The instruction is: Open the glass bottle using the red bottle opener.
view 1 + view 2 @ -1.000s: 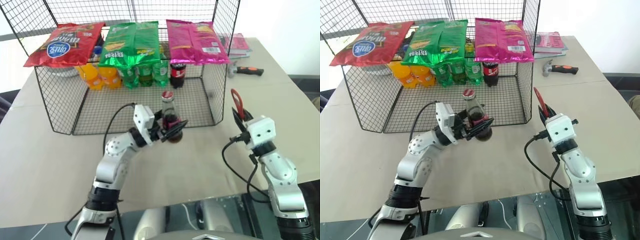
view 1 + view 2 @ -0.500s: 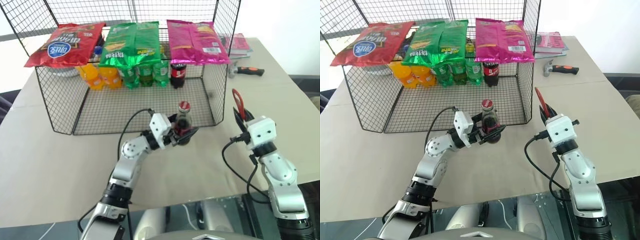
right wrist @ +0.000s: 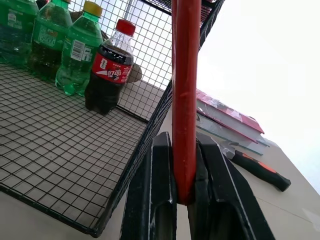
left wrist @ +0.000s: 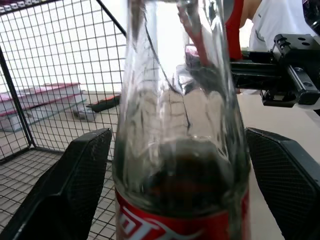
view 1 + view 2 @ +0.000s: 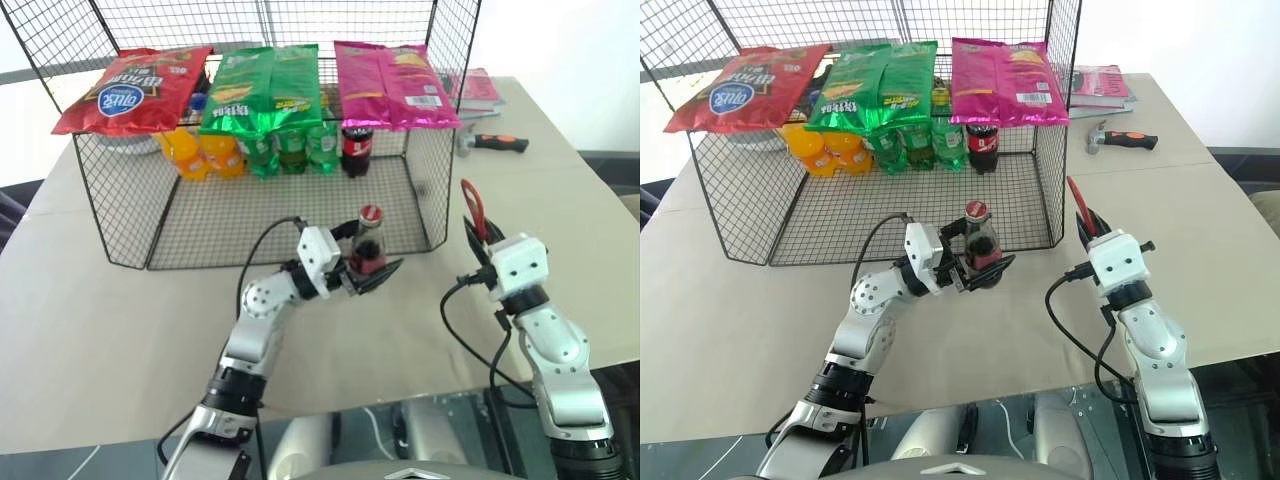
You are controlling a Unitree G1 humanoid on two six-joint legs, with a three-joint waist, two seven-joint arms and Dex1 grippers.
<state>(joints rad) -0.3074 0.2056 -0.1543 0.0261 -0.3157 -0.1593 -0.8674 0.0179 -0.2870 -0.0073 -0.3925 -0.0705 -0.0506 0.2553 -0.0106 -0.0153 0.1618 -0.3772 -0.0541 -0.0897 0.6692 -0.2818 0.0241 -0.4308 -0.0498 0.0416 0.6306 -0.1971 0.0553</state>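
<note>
Left gripper (image 5: 372,277): its fingers (image 4: 75,185) stand spread wide, one on each side of the bottle (image 5: 368,243), with a visible gap between each pad and the glass in the left wrist view. The bottle is flanked, not pinched. It stands upright on the table (image 5: 90,330), just in front of the open side of the wire cage (image 5: 120,215), toward the cage's right front corner, crown cap (image 5: 370,213) uppermost and still on.

Right gripper (image 5: 482,243): fingers pressed together on the lower end of the opener (image 5: 473,208), which rises nearly upright out of the jaws, handle gripped. The head cannot be made out.

Governing relation: the cap lies to the left of the opener, across open table, at roughly the same level as the opener's upper end; the two are well apart. Both long axes run near vertical and roughly parallel. The right arm carries the tool; the left arm is the nearer to the bottle and is the only one placed to steady it.

Judgement: the opener must travel left and tip over toward the cap. With the left fingers slack, the bottle is unrestrained and could topple under any levering load.
</note>
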